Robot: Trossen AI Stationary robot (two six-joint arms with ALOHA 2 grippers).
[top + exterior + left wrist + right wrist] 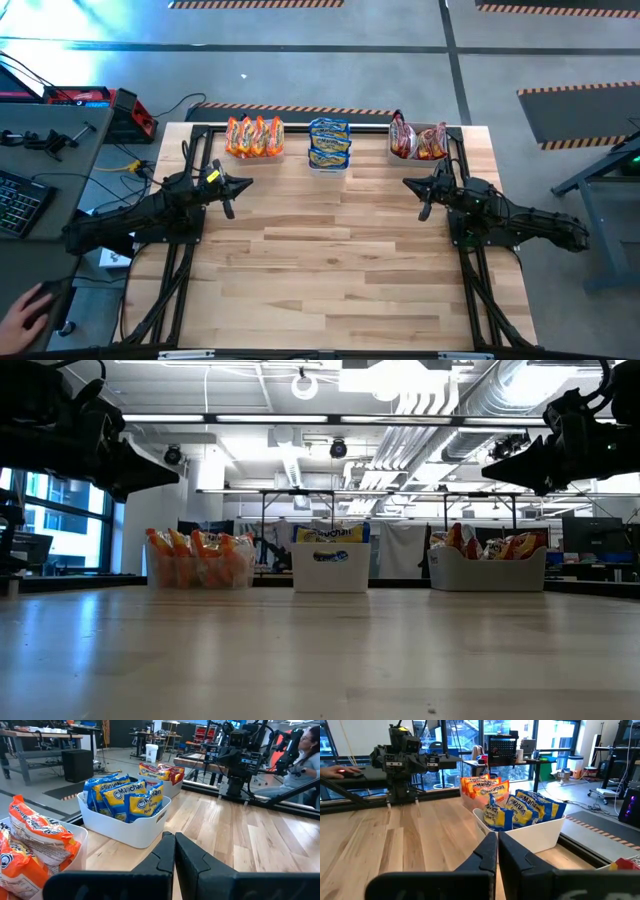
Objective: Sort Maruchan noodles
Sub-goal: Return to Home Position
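The Maruchan noodles stand in three bins along the table's far edge: orange packets [254,136] in the left bin, blue-and-yellow packets [329,143] in the middle white bin, red packets [417,140] in the right bin. My left gripper [247,184] hovers shut at the table's left side, level, holding nothing. My right gripper [407,183] hovers shut at the right side, likewise bare. In the left wrist view the shut fingers [174,851] point toward the blue packets [125,797]; in the right wrist view the fingers [497,851] point toward them [525,810] too.
The wooden table top [330,260] lies bare between the arms and toward the near edge. A black frame [180,290] runs along both sides. A side desk with a keyboard [20,200] stands left of the table; a person's hand [20,315] rests on a mouse there.
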